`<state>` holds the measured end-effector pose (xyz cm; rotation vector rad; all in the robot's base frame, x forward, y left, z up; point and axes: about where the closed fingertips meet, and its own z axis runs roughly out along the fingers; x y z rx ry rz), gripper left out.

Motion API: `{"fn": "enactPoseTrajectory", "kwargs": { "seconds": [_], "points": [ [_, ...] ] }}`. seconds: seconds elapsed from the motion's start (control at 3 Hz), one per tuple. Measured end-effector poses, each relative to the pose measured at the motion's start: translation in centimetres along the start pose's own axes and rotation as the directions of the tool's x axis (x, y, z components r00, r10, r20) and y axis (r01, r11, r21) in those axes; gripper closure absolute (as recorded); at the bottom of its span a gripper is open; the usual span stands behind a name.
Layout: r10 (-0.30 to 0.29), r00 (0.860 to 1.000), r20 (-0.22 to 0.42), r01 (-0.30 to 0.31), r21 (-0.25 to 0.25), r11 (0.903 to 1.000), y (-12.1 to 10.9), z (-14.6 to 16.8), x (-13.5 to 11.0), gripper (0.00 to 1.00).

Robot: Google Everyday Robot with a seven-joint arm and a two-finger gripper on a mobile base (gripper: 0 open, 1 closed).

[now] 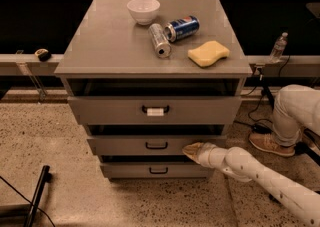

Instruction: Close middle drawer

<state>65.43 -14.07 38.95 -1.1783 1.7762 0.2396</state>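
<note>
The middle drawer [125, 144] is a low grey front with a plain black bar handle [156, 145]. It stands out only slightly from the cabinet, with a thin dark gap above it. My gripper [189, 150] is at the end of the white arm coming from the lower right. Its tip touches the drawer front just right of the handle. The top drawer [110, 109] has a white tag on its handle and stands out a little. The bottom drawer [130, 170] sits below.
On the cabinet top [105, 46] are a white bowl [143, 10], a silver can [159, 40] and a blue can [182, 28] lying down, and a yellow sponge [208, 53]. A water bottle [278, 47] stands at right. A black pole [36, 196] lies on the floor at lower left.
</note>
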Motion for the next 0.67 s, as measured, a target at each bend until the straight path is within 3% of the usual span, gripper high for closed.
{"fn": "enactPoseTrajectory", "kwargs": {
  "seconds": [0.33, 0.67],
  "points": [
    [-0.036, 0.998, 0.054, 0.041, -0.085, 0.9956, 1.1, -3.1, -1.5, 1.00],
    [-0.089, 0.990, 0.110, 0.104, -0.137, 0.9851, 1.1, -9.2, -2.1, 1.00]
  ]
}}
